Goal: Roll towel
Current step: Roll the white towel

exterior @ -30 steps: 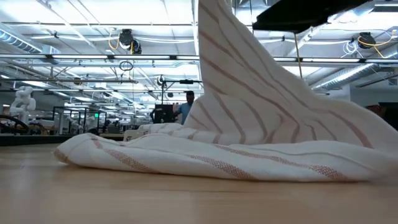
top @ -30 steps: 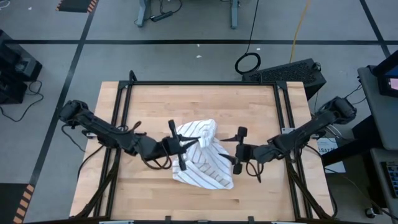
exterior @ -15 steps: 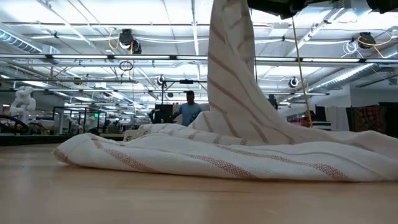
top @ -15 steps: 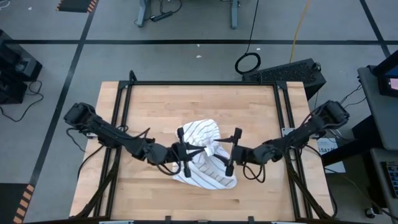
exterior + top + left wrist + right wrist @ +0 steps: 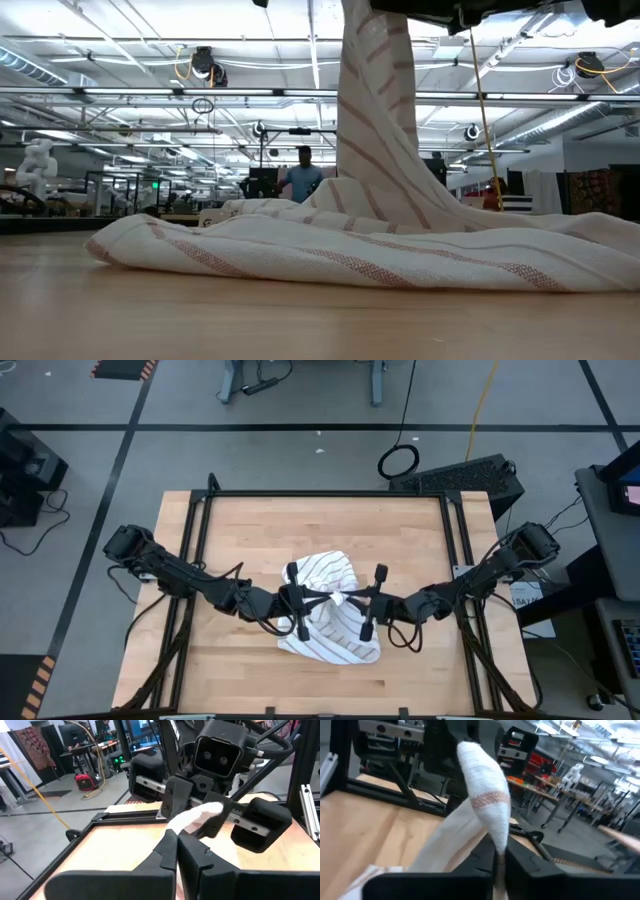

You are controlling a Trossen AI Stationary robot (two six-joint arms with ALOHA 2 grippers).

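Observation:
The towel (image 5: 335,625), white with narrow dark stripes, lies bunched at the table's middle. One part of it is drawn up into a narrow column (image 5: 375,110), and the rest lies in folds on the wood (image 5: 330,255). My left gripper (image 5: 322,598) comes in from the table's left and my right gripper (image 5: 348,600) from its right. They meet tip to tip above the towel, both shut on the raised part. In the left wrist view the right gripper (image 5: 215,805) faces my left fingers (image 5: 170,851). My left gripper pinches the raised bunch of the towel between its two fingers, coming nearly level from the table's left. A white wad (image 5: 197,817) sticks out just past the fingertips. The cloth below hangs down onto the table. My right gripper pinches the same raised bunch from the table's right, fingers nearly level. A rounded fold of several layers (image 5: 487,802) stands out beyond the fingertips. From there the cloth runs down to the heap on the table (image 5: 435,850).
Bare wood (image 5: 250,530) lies around the towel on all sides. A black frame (image 5: 325,493) borders the table. Beyond it, a person (image 5: 303,175) stands far off in the room.
My right gripper has moved a little toward the table's left and shut on the raised towel. My left gripper, shut on the cloth, has lowered it. The lifted part has narrowed from a wide slope into an upright column, while the lower folds stayed on the table.

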